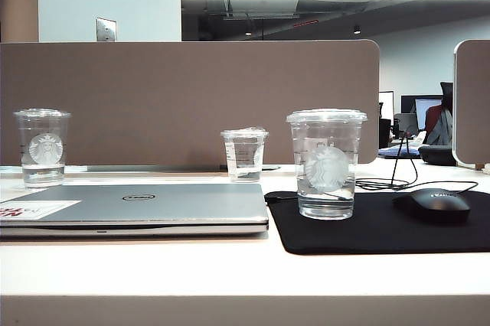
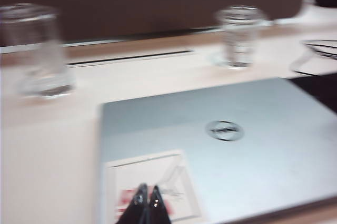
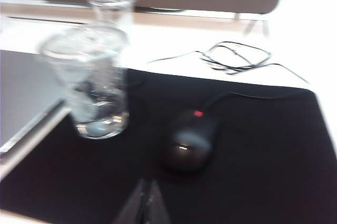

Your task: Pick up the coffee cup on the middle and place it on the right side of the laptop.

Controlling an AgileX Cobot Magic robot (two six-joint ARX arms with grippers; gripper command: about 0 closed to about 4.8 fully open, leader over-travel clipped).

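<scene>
The coffee cup (image 1: 326, 164), clear with a flat lid, a white round logo and a little liquid, stands upright on the black mat (image 1: 398, 234) just right of the laptop (image 1: 153, 207). In the right wrist view the coffee cup (image 3: 95, 82) is ahead of my right gripper (image 3: 147, 184), which hangs shut and empty over the mat. The closed silver laptop (image 2: 253, 150) fills the left wrist view. My left gripper (image 2: 148, 190) is nearly shut above the laptop's white sticker (image 2: 152, 187). Neither gripper shows in the exterior view.
A second logo cup (image 1: 43, 146) stands behind the laptop's left end. A smaller plain cup (image 1: 244, 154) stands at the back middle. A black mouse (image 1: 431, 205) lies on the mat, its cable (image 1: 390, 182) trailing back. A beige partition (image 1: 191, 96) closes the rear.
</scene>
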